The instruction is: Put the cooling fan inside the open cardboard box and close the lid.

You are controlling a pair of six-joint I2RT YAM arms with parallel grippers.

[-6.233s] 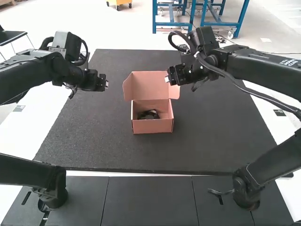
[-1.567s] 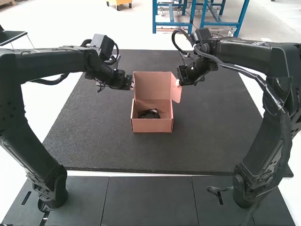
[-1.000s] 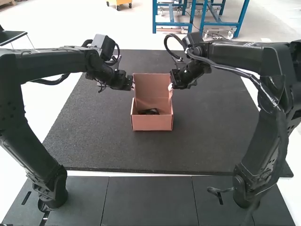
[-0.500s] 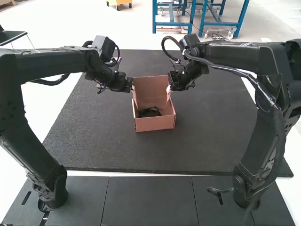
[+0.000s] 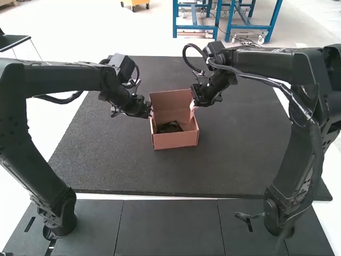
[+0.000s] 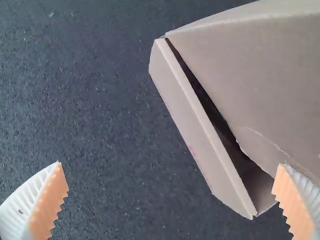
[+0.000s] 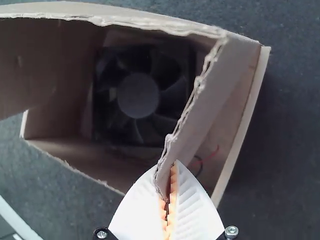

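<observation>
The brown cardboard box (image 5: pixel 176 138) sits in the middle of the black mat, its lid (image 5: pixel 170 102) standing up. The black cooling fan (image 5: pixel 170 127) lies inside; the right wrist view shows the fan (image 7: pixel 139 97) flat on the box floor. My right gripper (image 5: pixel 196 101) is at the lid's right edge; its fingers (image 7: pixel 150 210) are shut on the lid's side flap (image 7: pixel 192 120). My left gripper (image 5: pixel 143 108) is at the box's left rear corner, open. In the left wrist view the gripper (image 6: pixel 169 169) has the box corner (image 6: pixel 200 140) between its spread fingers, not touching.
The black mat (image 5: pixel 96 154) spreads wide around the box, with open room in front and on both sides. Both arms reach in from the sides across the mat's rear half.
The right gripper has moved down and shut on the lid's side flap. The left gripper has dropped lower to the box's left corner. The box turned slightly.
</observation>
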